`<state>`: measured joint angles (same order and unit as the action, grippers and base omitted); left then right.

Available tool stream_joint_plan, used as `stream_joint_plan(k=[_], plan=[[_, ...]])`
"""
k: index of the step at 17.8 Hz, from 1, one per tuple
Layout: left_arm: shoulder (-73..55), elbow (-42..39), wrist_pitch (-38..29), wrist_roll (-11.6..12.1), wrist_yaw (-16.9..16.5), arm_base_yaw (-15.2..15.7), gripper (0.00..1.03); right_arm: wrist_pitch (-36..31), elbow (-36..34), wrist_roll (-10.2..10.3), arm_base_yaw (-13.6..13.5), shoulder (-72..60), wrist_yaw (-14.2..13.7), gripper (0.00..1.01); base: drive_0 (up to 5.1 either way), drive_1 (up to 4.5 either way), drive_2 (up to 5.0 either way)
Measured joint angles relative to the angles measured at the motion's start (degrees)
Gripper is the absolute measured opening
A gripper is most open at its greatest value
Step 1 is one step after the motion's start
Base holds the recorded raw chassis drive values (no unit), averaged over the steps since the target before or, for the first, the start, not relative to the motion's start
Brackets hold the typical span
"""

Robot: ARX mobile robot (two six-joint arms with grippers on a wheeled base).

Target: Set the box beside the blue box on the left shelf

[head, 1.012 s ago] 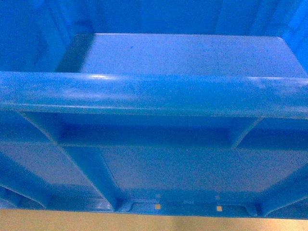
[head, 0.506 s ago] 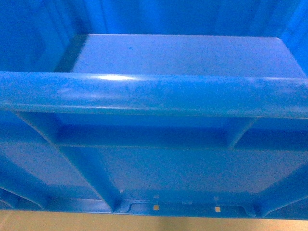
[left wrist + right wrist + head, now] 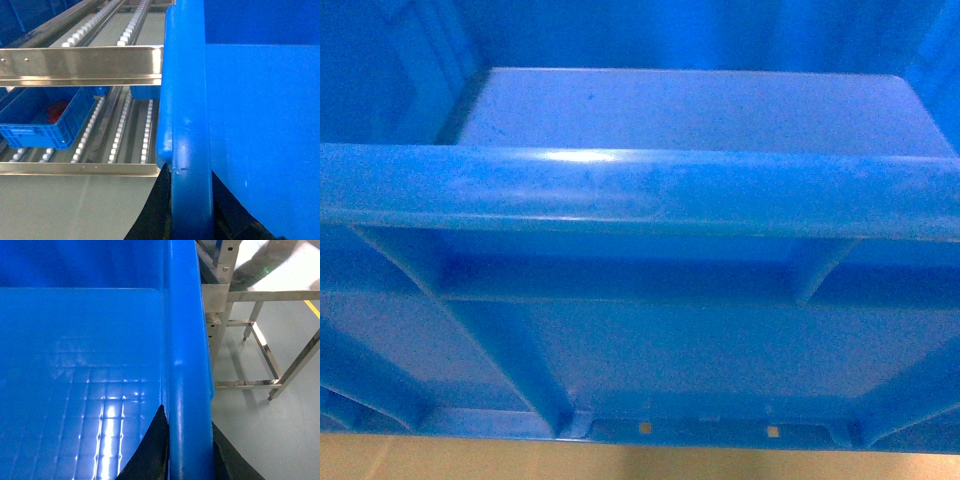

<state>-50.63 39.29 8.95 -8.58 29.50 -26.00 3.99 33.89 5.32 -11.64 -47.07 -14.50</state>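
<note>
box (image 3: 640, 190) edged nearer, rim between both grippers.

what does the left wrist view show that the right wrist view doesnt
Only the left wrist view shows the roller shelf, its steel crossbar, and a smaller blue crate resting on the rollers with something red inside.

Only the right wrist view shows the bare steel frame standing on the grey floor, with a yellow floor line at the edge.

Both show the large blue box close up, with that arm's hand clamped over its thick rim, a dark finger on each side.
</note>
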Motion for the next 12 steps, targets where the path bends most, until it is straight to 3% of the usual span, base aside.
stream_joint_plan(k=[12], plan=[[0.00,0.00,0.02,0.00,0.00,0.00,0.09,0.00,0.00,0.02,0.00,-0.04,0.00,0.10,-4.9,2.51,2.5]])
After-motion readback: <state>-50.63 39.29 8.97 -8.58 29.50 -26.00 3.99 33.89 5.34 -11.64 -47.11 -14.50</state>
